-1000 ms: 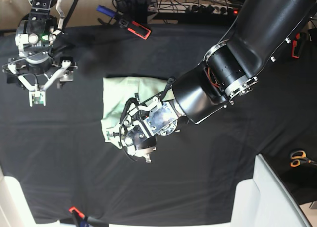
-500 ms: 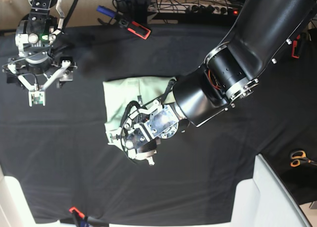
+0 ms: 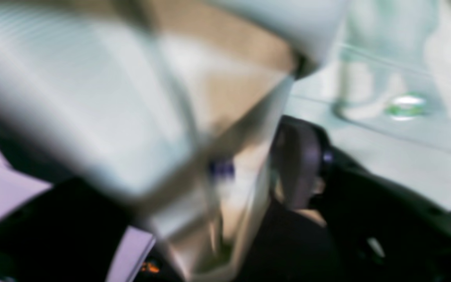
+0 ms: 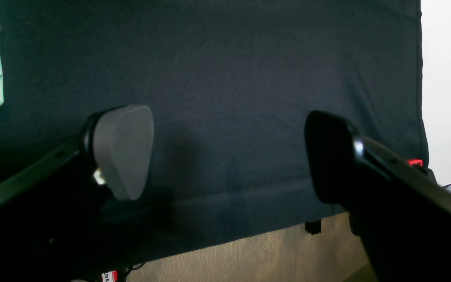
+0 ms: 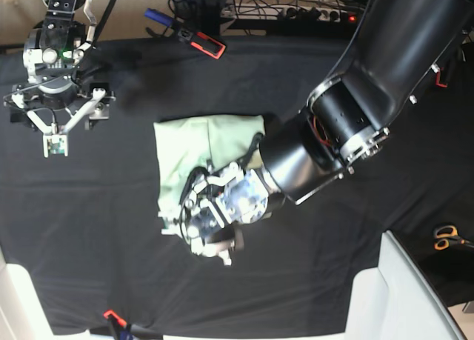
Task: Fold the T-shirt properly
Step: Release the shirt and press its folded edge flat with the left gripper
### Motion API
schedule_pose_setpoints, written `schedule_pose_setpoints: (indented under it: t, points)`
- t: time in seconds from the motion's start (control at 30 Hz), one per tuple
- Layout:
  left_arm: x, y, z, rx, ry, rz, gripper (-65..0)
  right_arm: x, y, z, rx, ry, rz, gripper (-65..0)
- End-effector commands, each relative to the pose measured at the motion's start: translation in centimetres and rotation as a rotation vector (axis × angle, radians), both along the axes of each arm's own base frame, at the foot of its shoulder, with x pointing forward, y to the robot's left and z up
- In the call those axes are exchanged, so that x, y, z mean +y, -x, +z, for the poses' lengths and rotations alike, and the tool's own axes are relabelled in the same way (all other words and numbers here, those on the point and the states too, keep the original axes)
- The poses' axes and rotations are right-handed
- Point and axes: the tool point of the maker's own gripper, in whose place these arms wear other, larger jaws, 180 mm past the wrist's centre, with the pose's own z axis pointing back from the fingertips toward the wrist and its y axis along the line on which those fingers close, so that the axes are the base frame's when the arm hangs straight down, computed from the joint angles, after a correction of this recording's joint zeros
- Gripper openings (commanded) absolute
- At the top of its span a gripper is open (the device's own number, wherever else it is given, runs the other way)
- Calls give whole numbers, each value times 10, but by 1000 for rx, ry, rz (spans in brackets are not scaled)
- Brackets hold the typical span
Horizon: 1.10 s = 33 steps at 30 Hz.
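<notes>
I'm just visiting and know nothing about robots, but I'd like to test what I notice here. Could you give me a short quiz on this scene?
1. True or false: the T-shirt lies spread out flat at full size on the black table covering.
2. Which arm is over the shirt: A) the left arm, B) the right arm, C) neither?
3. Fill in: the right gripper hangs over bare black cloth with its fingers standing ____.

Key
1. False: it is already folded into a compact bundle.
2. A: the left gripper sits at the bundle's lower edge.
3. Open, with nothing between them.
</notes>
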Motion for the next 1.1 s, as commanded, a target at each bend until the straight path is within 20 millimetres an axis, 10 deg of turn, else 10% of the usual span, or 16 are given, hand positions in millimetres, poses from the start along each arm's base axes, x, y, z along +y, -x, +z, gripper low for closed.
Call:
schedule_pose_setpoints:
  t: [0.0,0.27,0.53,0.63,0.73,0.97,1.07]
  points:
    - [-7,-17,20,-59,0,-15,-173,-3,-6,9,-36,18,1,-75]
    - [1,-35,33,-152,-80,-52,-96,-2,-6,9,-37,17,5,-75]
    - [-20,-59,114,-257,184,110,-113,-1,-7,9,-38,16,8,-75]
    - [-5,-54,140,-297,299,206,-304,-1,-6,8,-33,15,6,-75]
    - [23,-36,126,-268,355,317,-632,-1,-1,6,-27,16,9,-75]
    - [51,25,91,-243,462,382,-650,0,-2,7,-28,16,12,-90]
    - [65,48,98,-298,507,392,-650,0,1,5,-20,16,12,-236]
